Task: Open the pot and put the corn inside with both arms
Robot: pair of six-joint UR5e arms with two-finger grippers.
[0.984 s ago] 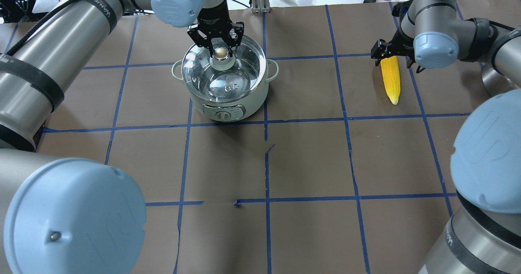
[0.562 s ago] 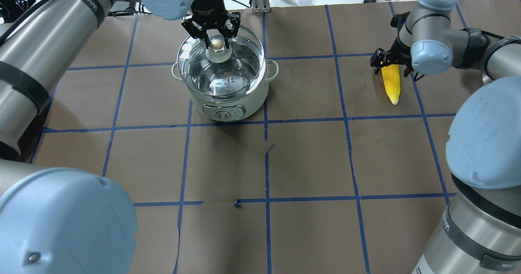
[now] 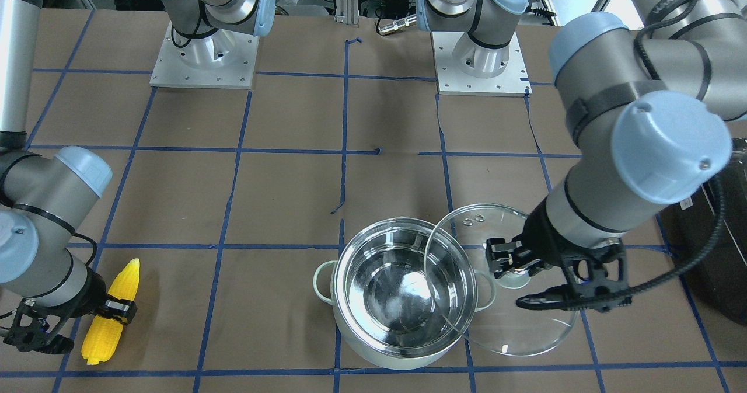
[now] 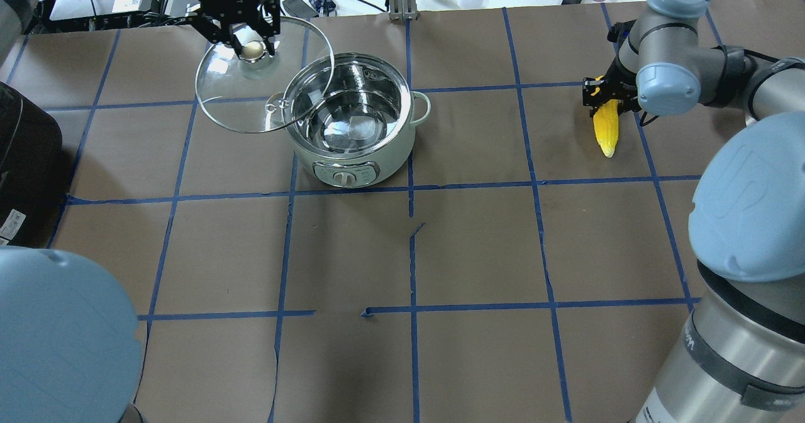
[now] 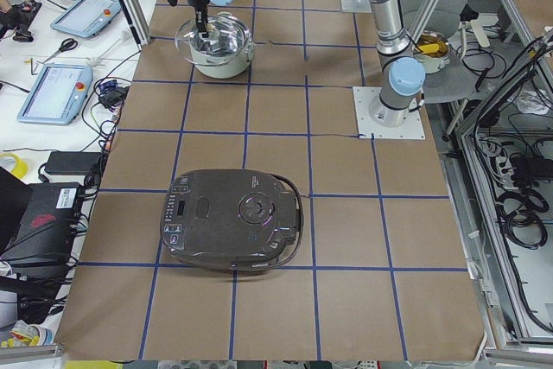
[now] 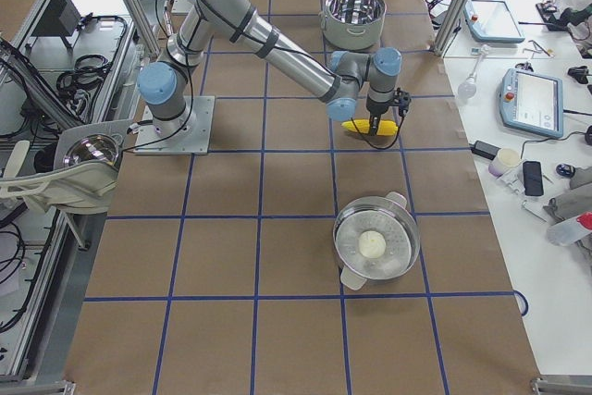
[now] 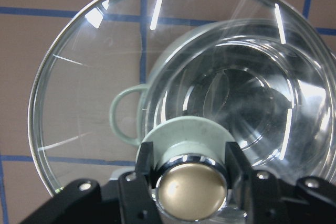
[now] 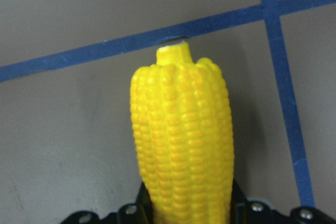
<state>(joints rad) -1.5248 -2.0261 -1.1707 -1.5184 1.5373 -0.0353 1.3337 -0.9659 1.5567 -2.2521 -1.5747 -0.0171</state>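
Note:
The pot (image 4: 390, 153) stands open at the table's far middle, shiny and empty inside; it also shows in the front-facing view (image 3: 408, 358). My left gripper (image 4: 253, 49) is shut on the brass knob (image 7: 191, 187) of the glass lid (image 4: 220, 96). It holds the lid level in the air beside the pot, overlapping one rim (image 3: 502, 323). My right gripper (image 4: 605, 99) is closing on the middle of the yellow corn (image 4: 607, 131), whose tip points away from the gripper (image 8: 181, 119). The corn rests on the table.
A black domed appliance (image 5: 233, 231) sits on the table on my left side. A steel steamer pan (image 6: 375, 247) holding a white bun stands beyond the corn on my right side. The arm bases (image 3: 201, 60) stand at the robot's edge of the table.
My left gripper has lifted the lid off the pot and carried it to the left. My right gripper has come down and is closing on the corn's middle.

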